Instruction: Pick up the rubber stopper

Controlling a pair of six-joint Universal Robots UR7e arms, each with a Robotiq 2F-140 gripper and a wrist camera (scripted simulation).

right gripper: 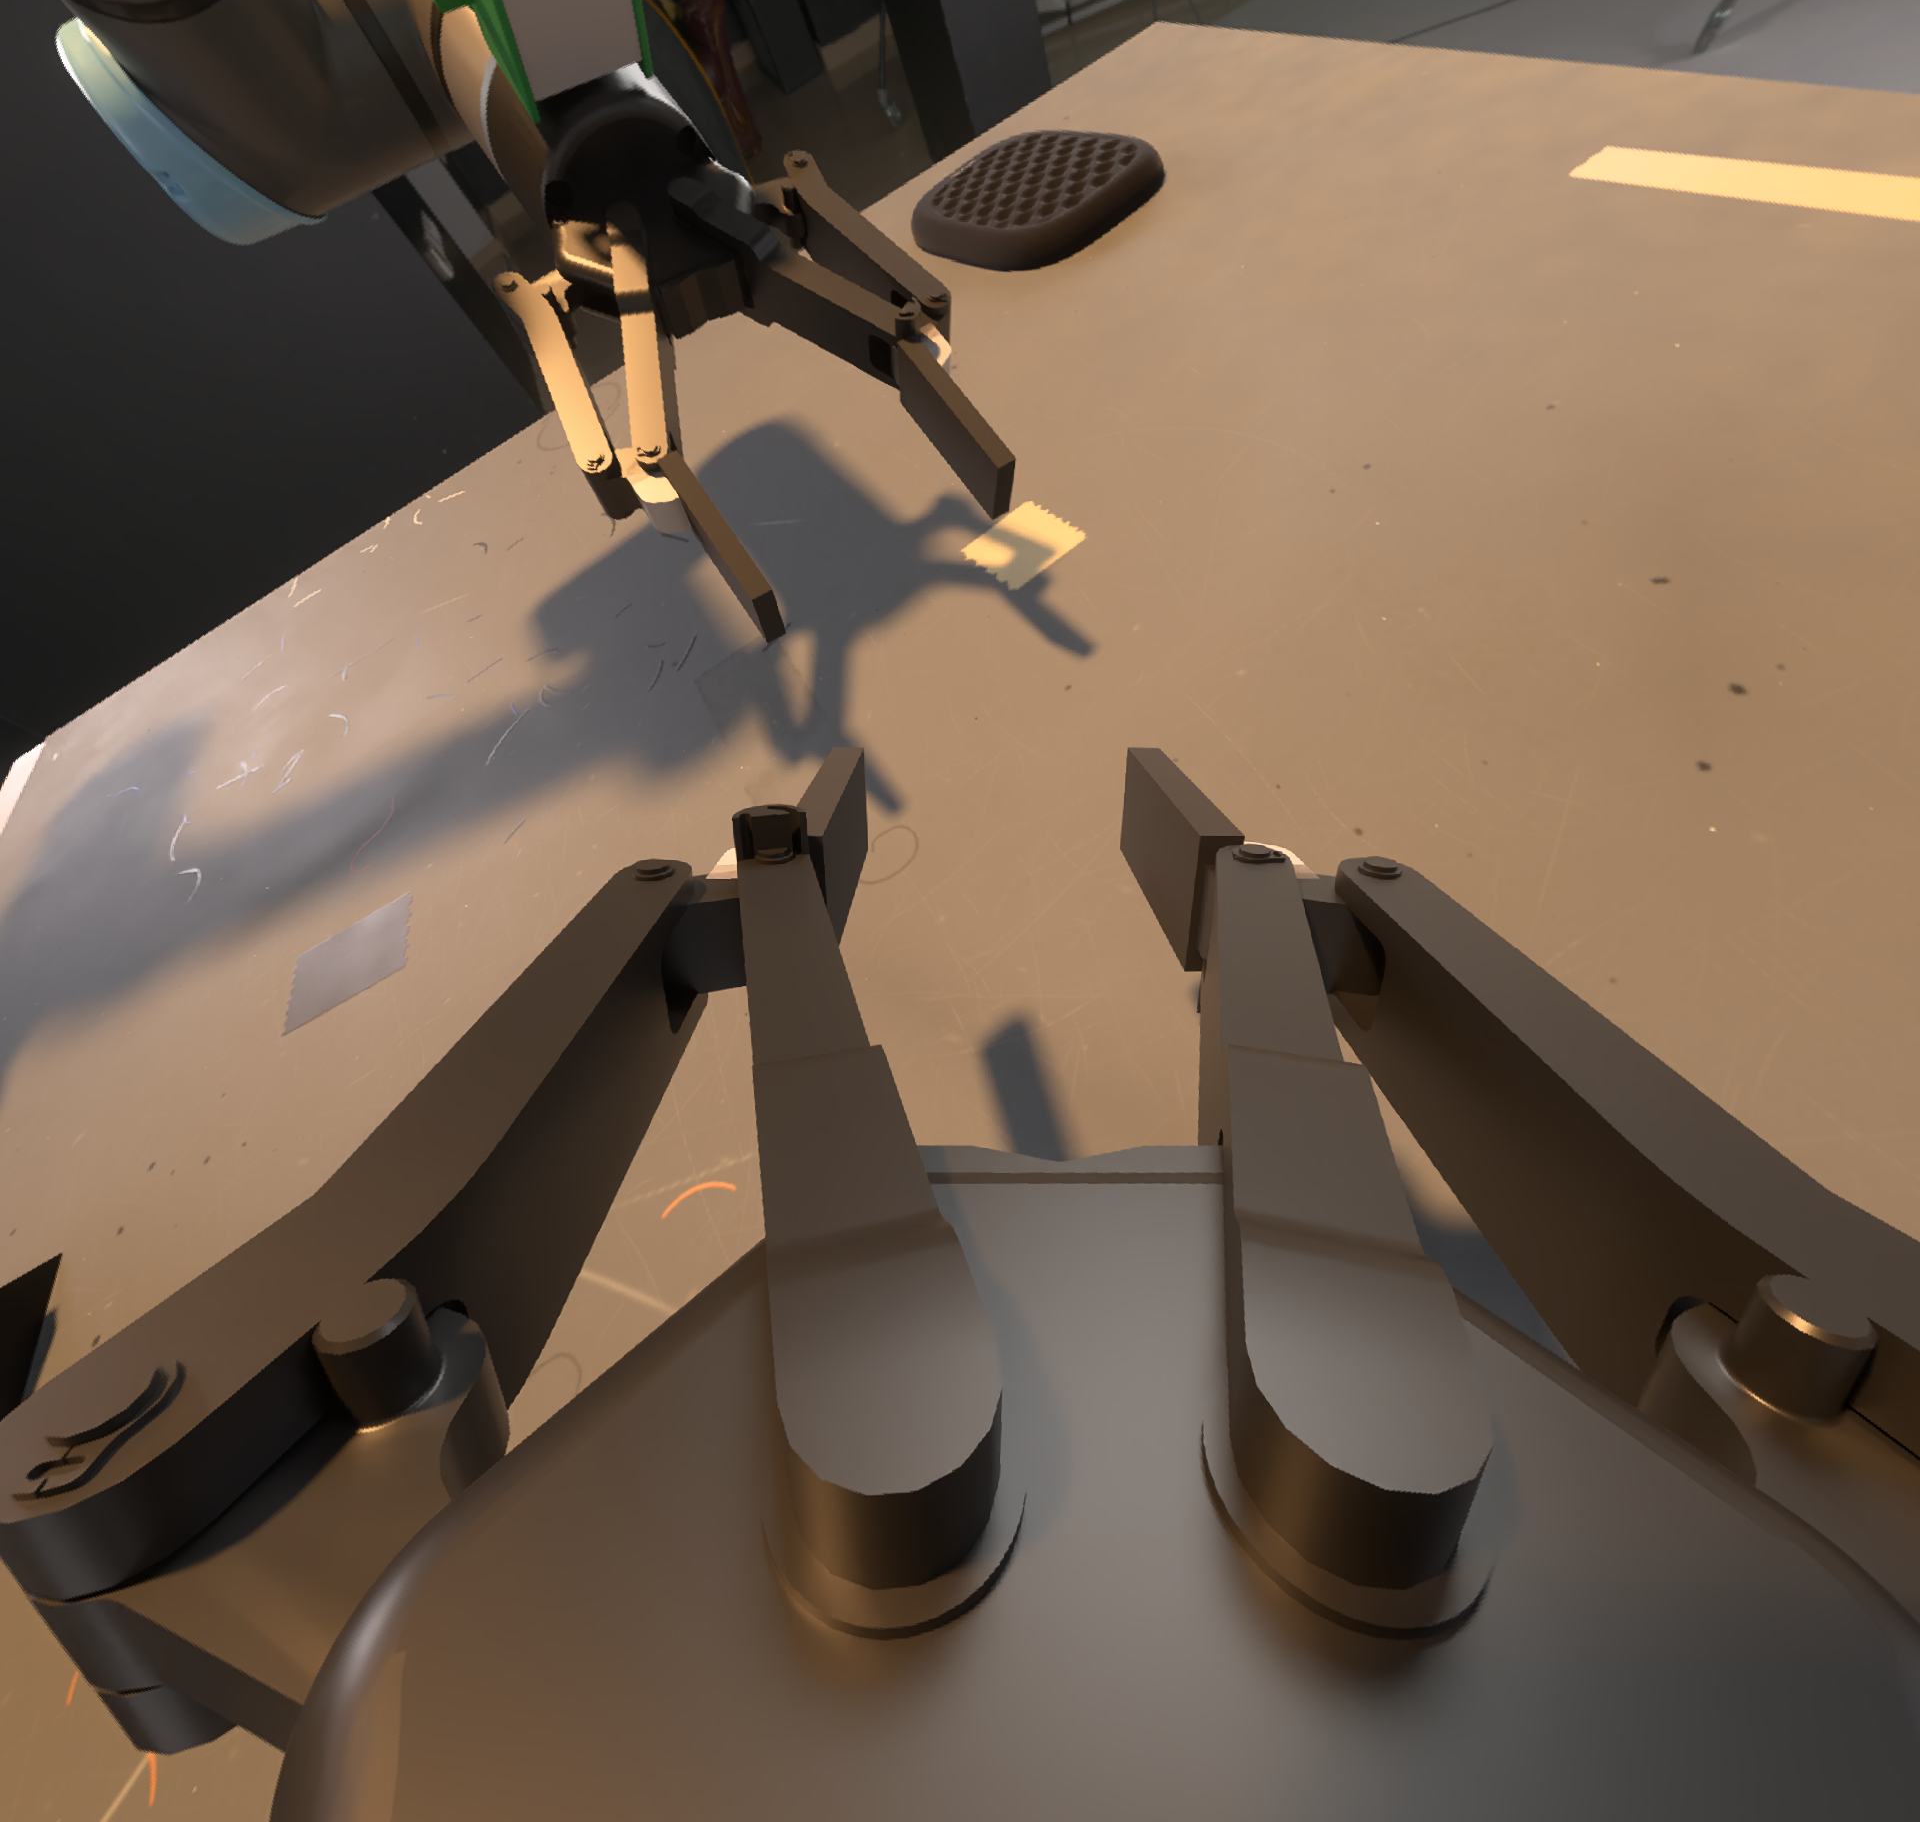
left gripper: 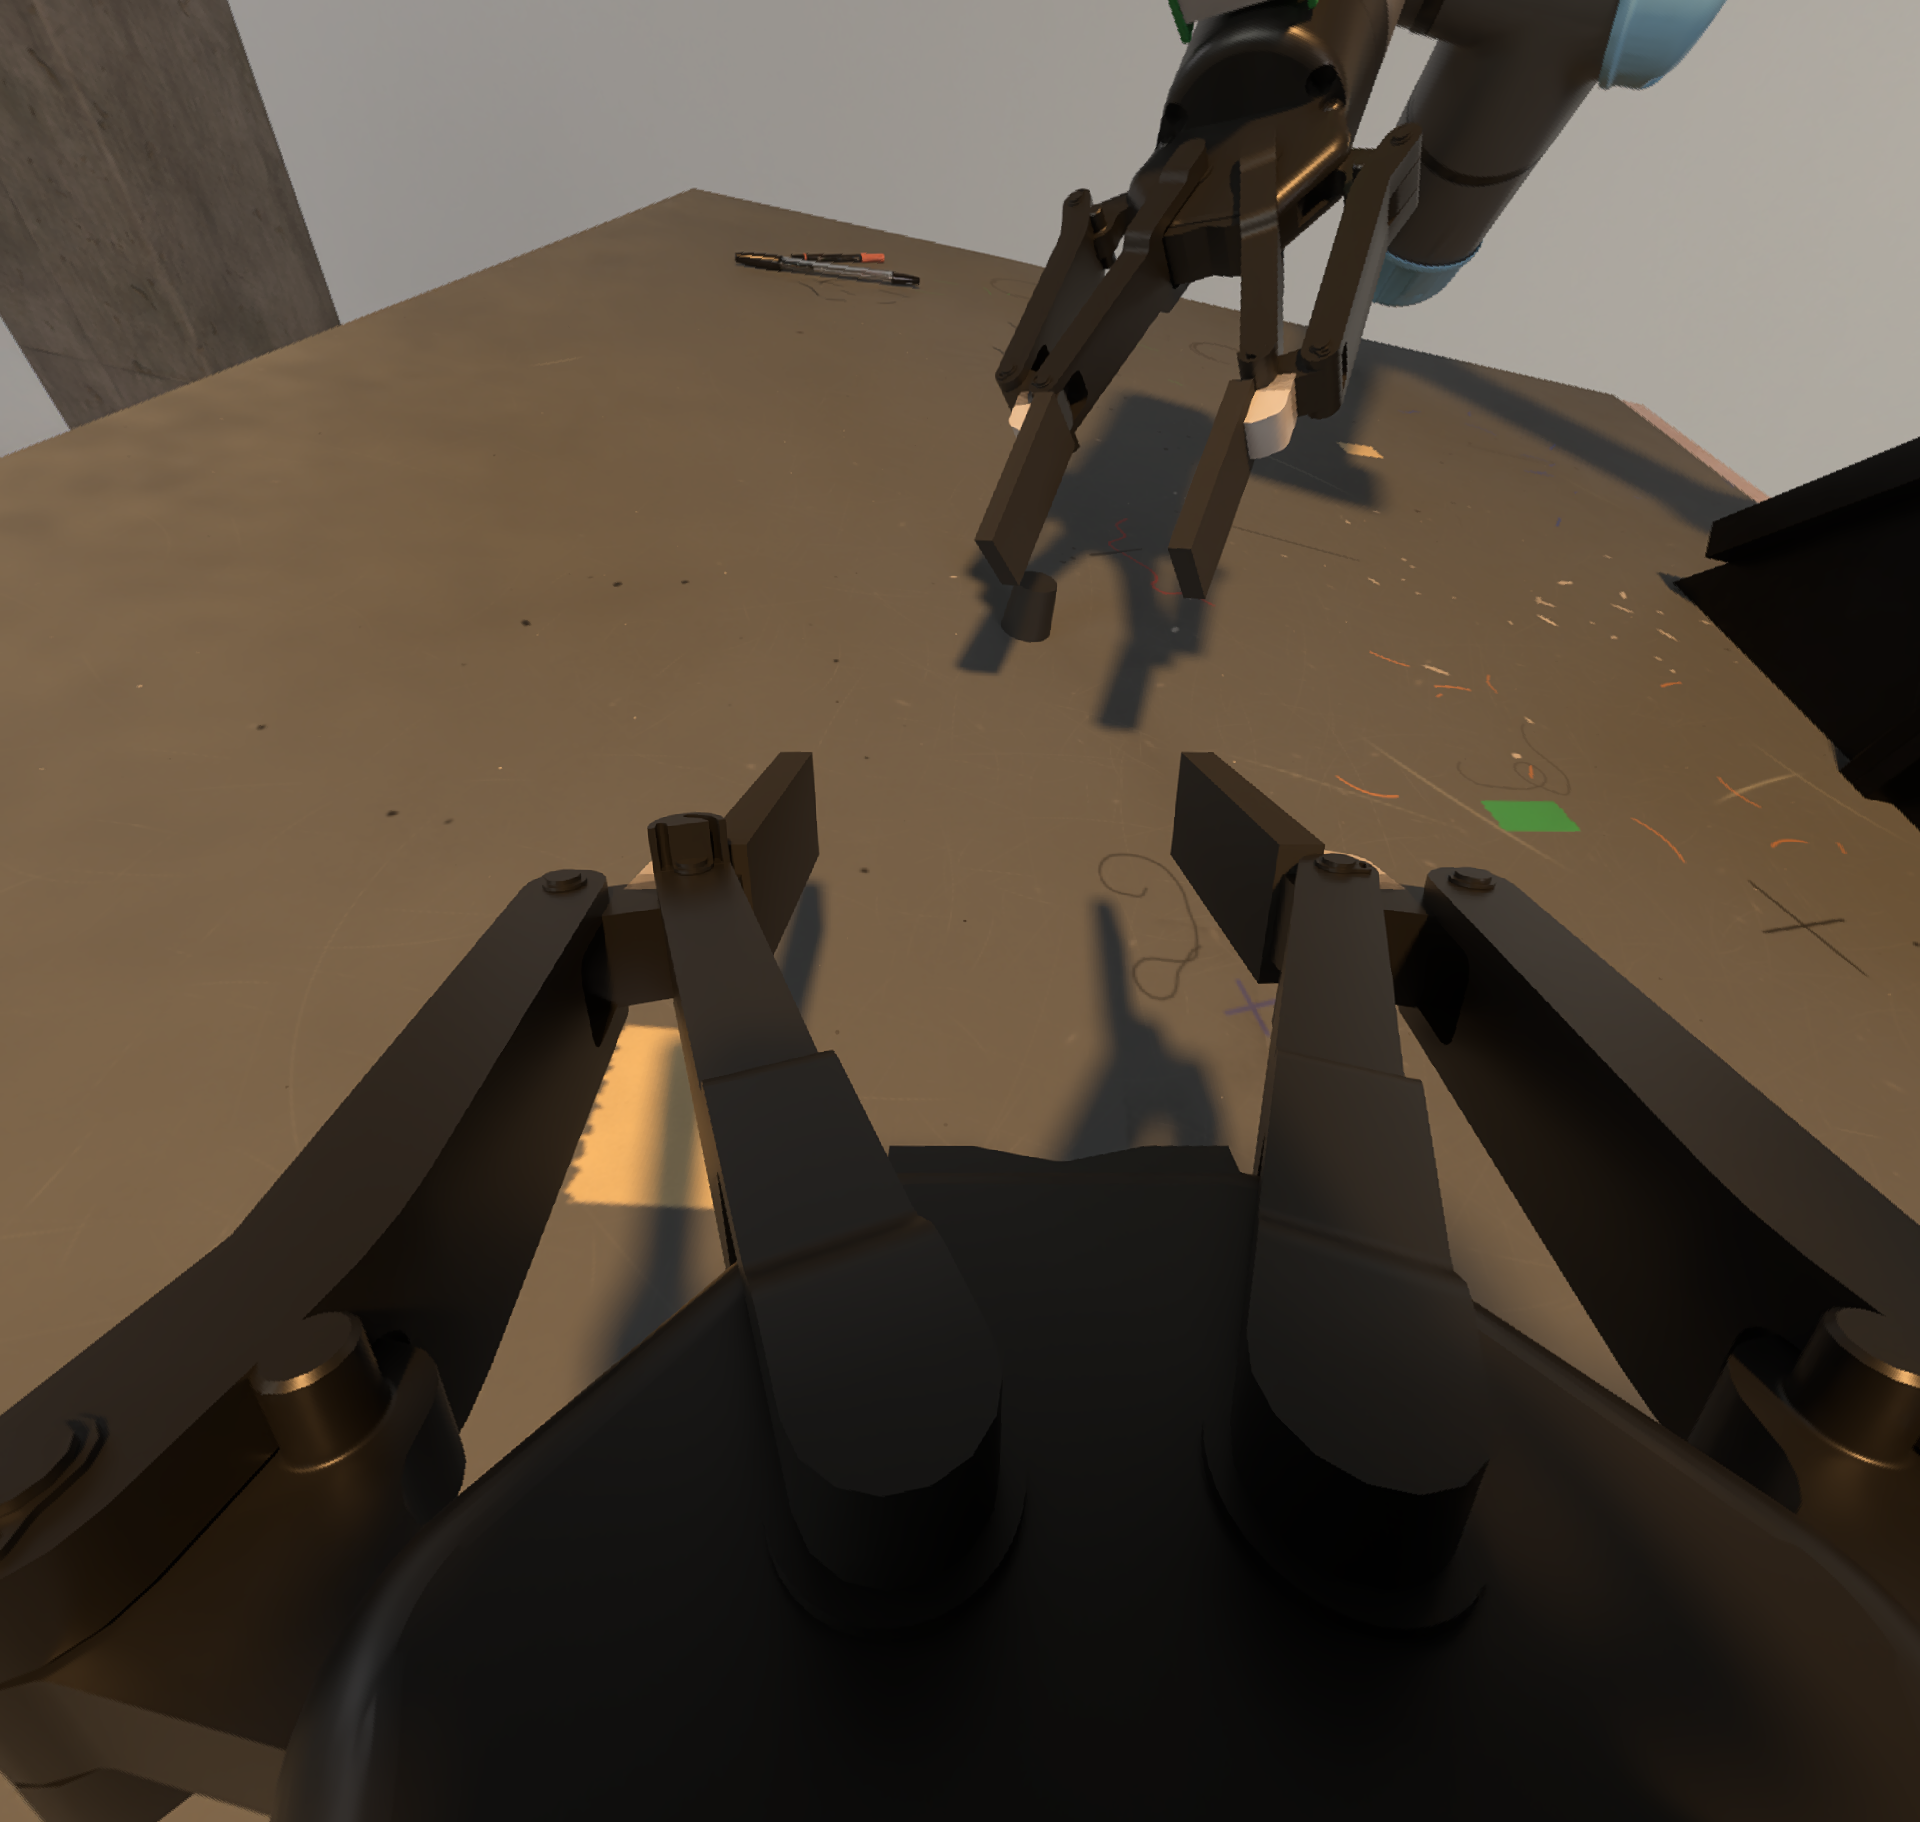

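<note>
The rubber stopper [left gripper: 1029, 609] is a small dark tapered plug that stands upright on the brown table [left gripper: 416, 629]. In the left wrist view my right gripper [left gripper: 1093, 567] hangs open just above the table, and one fingertip [left gripper: 995, 554] is right over the stopper's near edge, so the stopper sits beside the gap, not in it. My left gripper [left gripper: 997, 806] is open and empty, well short of the stopper. In the right wrist view my right gripper [right gripper: 997, 796] is open, the left gripper [right gripper: 883, 551] shows farther off, open, and the stopper does not show.
Two markers [left gripper: 826, 268] lie near the table's far corner. A dark perforated pad [right gripper: 1039, 198] lies at a table edge. A black object [left gripper: 1818, 629] juts in at the right. A grey pillar [left gripper: 135, 162] stands beyond the table. Flat tape patches [right gripper: 1023, 546] and a green patch [left gripper: 1527, 816] mark the top.
</note>
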